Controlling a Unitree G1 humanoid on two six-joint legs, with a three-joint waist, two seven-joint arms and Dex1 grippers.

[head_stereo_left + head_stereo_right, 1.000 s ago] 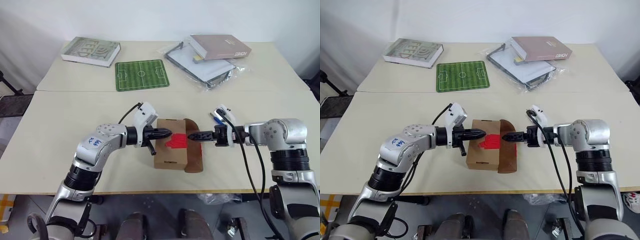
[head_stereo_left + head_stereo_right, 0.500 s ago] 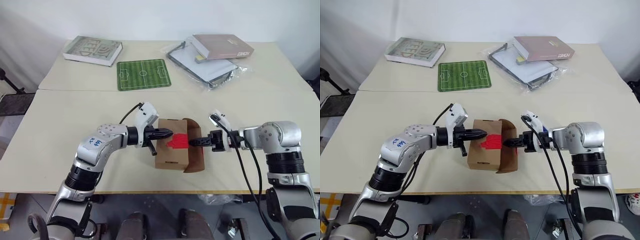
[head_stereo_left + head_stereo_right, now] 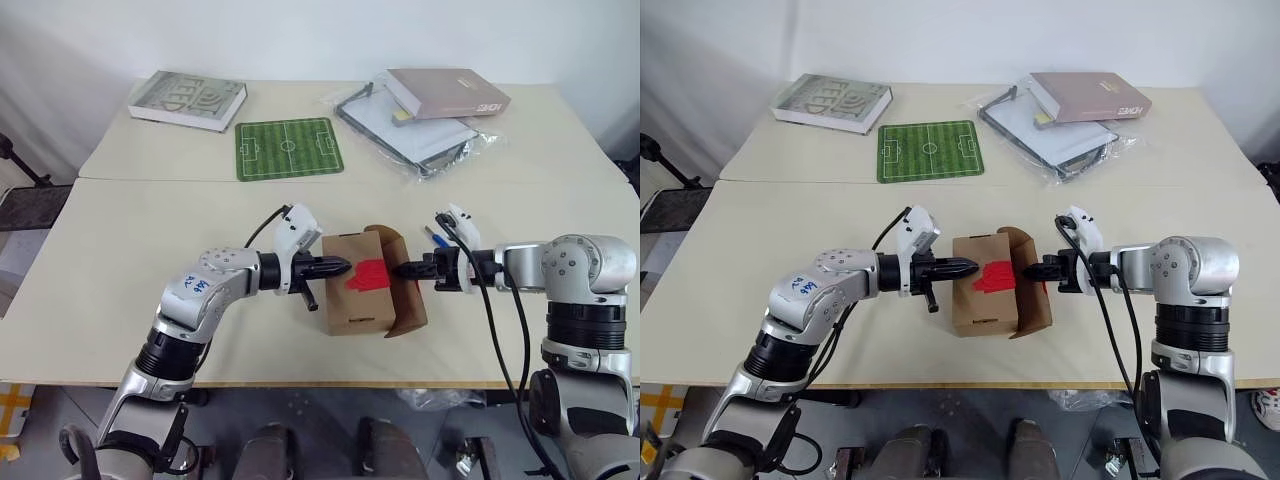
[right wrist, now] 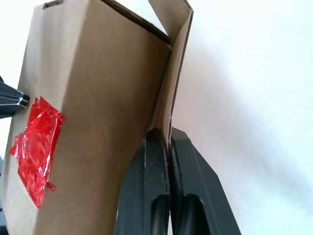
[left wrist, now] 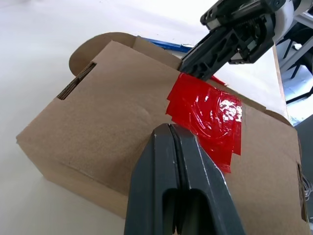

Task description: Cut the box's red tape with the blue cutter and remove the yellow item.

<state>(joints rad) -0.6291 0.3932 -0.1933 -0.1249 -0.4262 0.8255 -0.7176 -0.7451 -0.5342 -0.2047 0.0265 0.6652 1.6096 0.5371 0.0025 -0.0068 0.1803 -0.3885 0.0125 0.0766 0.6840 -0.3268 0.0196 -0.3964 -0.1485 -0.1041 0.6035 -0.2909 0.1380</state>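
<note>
Right wrist view, right hand (image 4: 168, 142) now pinching box flap (image 4: 177, 73)

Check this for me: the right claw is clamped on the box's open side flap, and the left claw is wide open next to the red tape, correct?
Not quite. The left claw is shut, not wide open; the left wrist view shows its two fingers pressed together beside the red tape. The rest holds: the right claw is clamped on the open side flap of the box.

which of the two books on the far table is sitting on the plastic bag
The mauve book at the far right; it rests on the clear plastic bag. The grey-green book at the far left lies directly on the table.
</note>
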